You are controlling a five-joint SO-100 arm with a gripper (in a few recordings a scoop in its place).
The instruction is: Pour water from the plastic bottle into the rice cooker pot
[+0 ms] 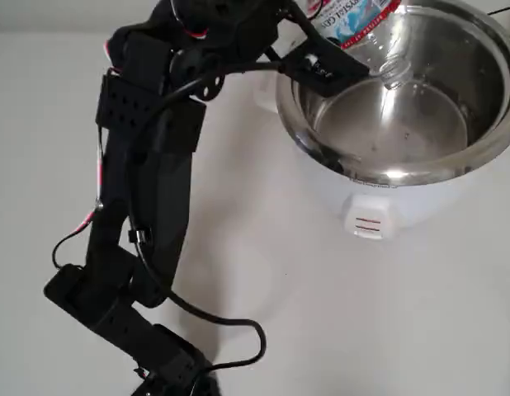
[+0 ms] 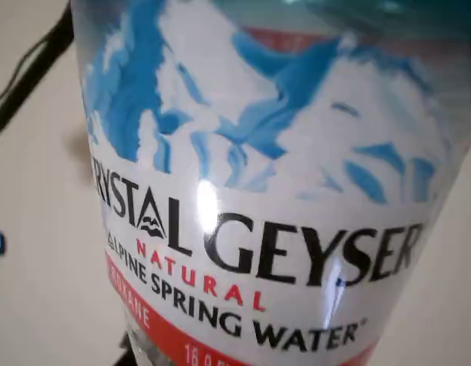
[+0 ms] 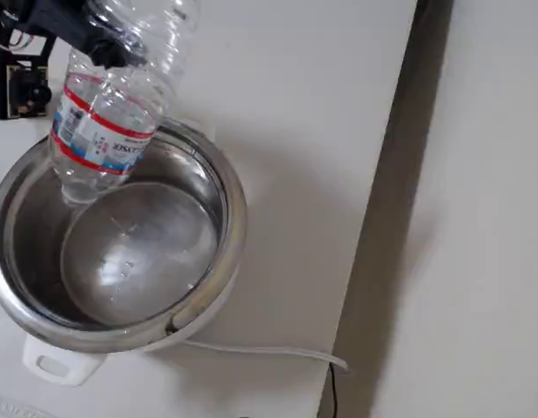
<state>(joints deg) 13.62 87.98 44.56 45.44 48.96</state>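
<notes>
The plastic bottle (image 1: 358, 25) hangs tipped mouth-down over the rice cooker pot (image 1: 479, 78), with its open neck inside the rim at the upper left in the overhead view. My black gripper (image 1: 333, 41) is shut on the bottle's body. In the fixed view the gripper (image 3: 104, 39) clamps the bottle (image 3: 99, 131) above its red-banded label, and the mouth points into the pot (image 3: 218, 187). A thin glinting film of water (image 1: 395, 128) lies on the steel floor. The wrist view is close on the bottle's label (image 2: 258, 191).
The pot sits in a white cooker body (image 1: 370, 210) with a handle (image 3: 51, 364) at the front. A white cord (image 3: 260, 351) trails off toward the table's edge (image 3: 373, 218). My black arm (image 1: 139, 190) and its cable (image 1: 230, 326) cross the table's left side.
</notes>
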